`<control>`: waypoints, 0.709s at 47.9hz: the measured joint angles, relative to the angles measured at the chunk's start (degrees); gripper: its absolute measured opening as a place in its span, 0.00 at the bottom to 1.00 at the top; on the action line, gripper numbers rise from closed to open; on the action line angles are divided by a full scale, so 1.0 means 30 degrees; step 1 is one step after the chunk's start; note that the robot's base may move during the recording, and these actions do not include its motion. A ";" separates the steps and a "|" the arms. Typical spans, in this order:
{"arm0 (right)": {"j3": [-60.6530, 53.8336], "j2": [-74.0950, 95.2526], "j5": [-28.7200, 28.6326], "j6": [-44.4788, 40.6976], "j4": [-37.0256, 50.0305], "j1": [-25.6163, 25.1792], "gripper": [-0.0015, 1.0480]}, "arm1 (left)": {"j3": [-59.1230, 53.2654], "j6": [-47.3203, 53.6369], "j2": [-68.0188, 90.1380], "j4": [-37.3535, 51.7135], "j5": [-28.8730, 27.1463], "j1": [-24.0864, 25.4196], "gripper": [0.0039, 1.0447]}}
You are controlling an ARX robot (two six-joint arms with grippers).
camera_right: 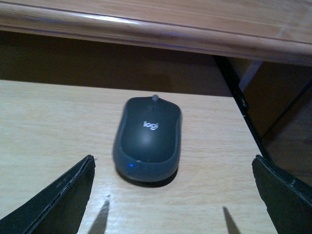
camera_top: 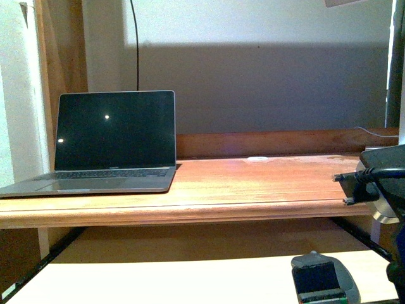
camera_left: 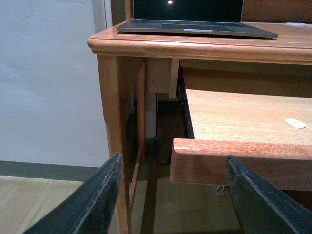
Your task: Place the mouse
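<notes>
mouse (camera_right: 147,139) clear of tray (camera_right: 48,122) edges, right gripper (camera_right: 173,163) spread

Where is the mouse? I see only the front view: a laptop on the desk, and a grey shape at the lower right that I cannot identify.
Observer: The right wrist view shows the mouse lying on the pale pull-out shelf, just below the edge of the desk.
Operator: Does the right gripper hold it?
Observer: No. The right gripper is open; its fingers stand on either side of the mouse, not touching it.
Operator: And the left gripper? It is not in my view.
Observer: The left gripper is open and empty, facing the shelf's front edge.
</notes>
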 joint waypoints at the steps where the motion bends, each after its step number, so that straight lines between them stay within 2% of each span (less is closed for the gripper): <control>1: 0.0160 0.0197 0.0000 0.0029 -0.0066 -0.0160 0.93 | 0.0000 0.0000 0.0000 0.0000 0.0000 0.0000 0.70; 10: 0.1151 0.1319 -0.0561 0.0423 -0.0743 -0.0619 0.93 | 0.0000 0.0022 0.0000 0.0000 0.0000 0.0000 0.94; 34: 0.3934 0.4284 -0.0867 0.0714 -0.2426 -0.0780 0.93 | 0.0000 0.0029 0.0000 0.0000 0.0000 0.0000 0.93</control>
